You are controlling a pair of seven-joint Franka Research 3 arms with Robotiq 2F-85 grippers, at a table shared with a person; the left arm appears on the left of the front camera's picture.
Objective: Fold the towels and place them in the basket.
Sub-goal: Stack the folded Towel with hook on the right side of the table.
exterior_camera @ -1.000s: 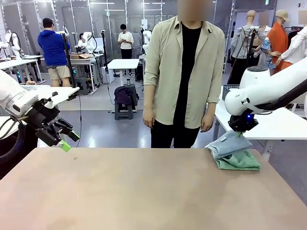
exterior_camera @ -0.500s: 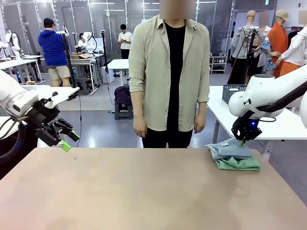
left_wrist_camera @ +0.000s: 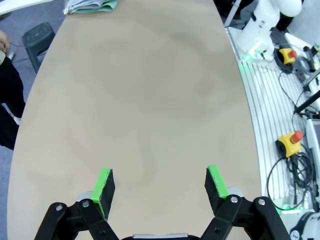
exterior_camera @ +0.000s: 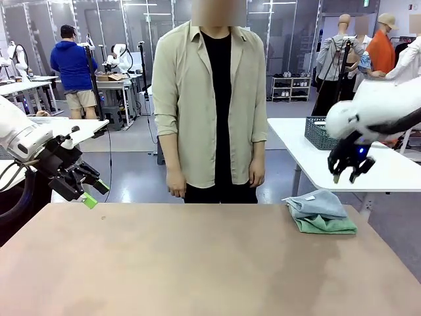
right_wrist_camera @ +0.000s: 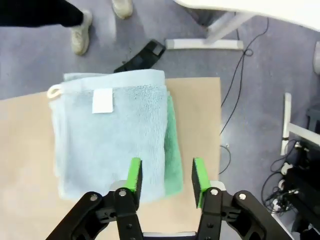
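A: Where are the towels now?

B: Stacked at the bench's [exterior_camera: 197,263] far right corner. The blue-grey towel [exterior_camera: 316,203] lies folded on the green towel [exterior_camera: 329,225], whose edge sticks out on one side. In the right wrist view the blue-grey one shows its loop and a white label.

A: And the right gripper [exterior_camera: 348,175]?

B: A second ago it was down on the blue-grey towel, pinching its top. Now it has let go and lifted clear; it hangs above the stack with its jaws parted and nothing between the green pads [right_wrist_camera: 134,175].

A: So the folding is finished?

B: It looks that way to me: both towels folded and piled. What remains is the basket [exterior_camera: 321,133], which stands on the white table beyond the bench, well apart from the stack.

A: The left gripper [exterior_camera: 93,194]?

B: Unmoved over the near left edge, jaws spread wide and empty. The person [exterior_camera: 210,99] stands at the far edge with hands down.
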